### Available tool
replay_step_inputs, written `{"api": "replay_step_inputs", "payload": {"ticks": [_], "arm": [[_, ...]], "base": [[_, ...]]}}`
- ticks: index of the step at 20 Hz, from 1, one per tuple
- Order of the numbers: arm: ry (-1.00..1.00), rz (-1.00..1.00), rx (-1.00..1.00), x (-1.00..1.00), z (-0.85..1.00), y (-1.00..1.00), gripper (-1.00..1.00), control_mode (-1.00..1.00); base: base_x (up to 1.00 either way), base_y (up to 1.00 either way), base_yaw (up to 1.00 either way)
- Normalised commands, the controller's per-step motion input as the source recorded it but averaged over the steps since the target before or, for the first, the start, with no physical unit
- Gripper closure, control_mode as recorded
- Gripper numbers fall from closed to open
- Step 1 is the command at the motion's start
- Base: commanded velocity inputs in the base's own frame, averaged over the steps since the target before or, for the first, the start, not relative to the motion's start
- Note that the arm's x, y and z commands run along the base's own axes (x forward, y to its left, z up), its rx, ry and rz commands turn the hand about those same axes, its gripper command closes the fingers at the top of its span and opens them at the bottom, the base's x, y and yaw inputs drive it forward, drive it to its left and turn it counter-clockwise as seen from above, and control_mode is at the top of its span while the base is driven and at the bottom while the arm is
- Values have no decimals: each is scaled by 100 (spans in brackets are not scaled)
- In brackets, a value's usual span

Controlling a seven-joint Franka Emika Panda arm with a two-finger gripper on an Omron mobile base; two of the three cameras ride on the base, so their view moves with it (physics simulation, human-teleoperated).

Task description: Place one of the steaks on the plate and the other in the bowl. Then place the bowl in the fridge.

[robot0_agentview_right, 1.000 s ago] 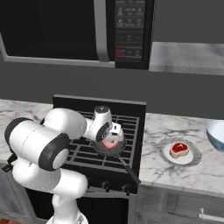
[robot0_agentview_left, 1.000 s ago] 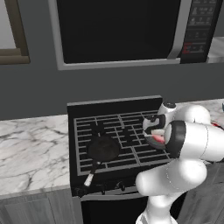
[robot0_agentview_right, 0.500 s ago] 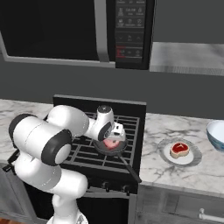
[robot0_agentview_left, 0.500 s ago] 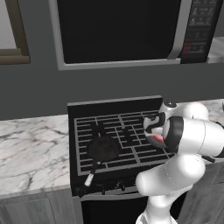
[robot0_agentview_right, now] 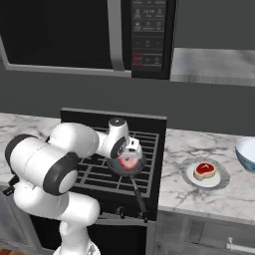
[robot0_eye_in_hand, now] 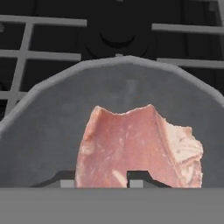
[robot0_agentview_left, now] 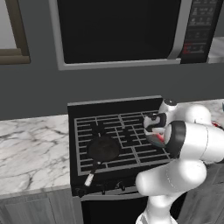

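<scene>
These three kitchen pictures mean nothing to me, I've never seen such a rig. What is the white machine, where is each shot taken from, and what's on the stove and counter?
It is a rendered kitchen. The white machine is a robot arm on a base, ending in a two-fingered claw. Two pictures come from cameras behind the arm, left and right; the third looks along the claw itself. On the stove sit two dark frying pans: one at front left, another under the claw, holding a pale pink steak. The claw's tips stand on either side of that steak, but a firm grip is not clear. On the marble counter, a red steak lies on a plate, beside a pale blue bowl.
</scene>
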Motion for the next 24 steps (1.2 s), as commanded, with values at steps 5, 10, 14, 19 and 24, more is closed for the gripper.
{"api": "replay_step_inputs", "payload": {"ticks": [5,10,14,19,24], "arm": [[-15,0,-4,-36,12,1,100,-100],[-25,1,-2,-42,40,0,100,-100],[-39,4,-9,-49,33,0,100,-100],[-27,6,-13,-48,70,1,100,-100],[-5,3,-3,-32,100,3,100,-100]], "base": [[0,0,0],[0,0,0],[0,0,0],[0,0,0],[0,0,0]]}}
